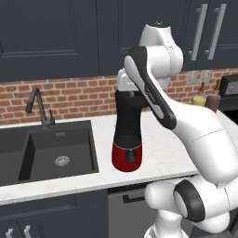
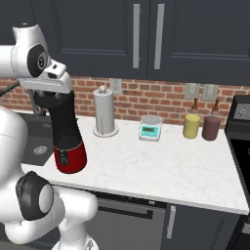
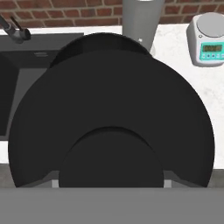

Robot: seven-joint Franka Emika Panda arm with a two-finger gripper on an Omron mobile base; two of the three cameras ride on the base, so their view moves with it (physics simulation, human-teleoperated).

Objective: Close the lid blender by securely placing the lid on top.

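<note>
Lid, a broad black disc, is sitting directly under the hand in the hand view, covering most of the blender jar, whose rim is peeking out at 12 o'clock. In the left base view the blender is standing on the white counter, its red base at 3 o'clock of the sink. The gripper is hovering at the jar top; its fingers are hidden, so I cannot tell whether it is gripping the lid. A scale is sitting at 2 o'clock.
</note>
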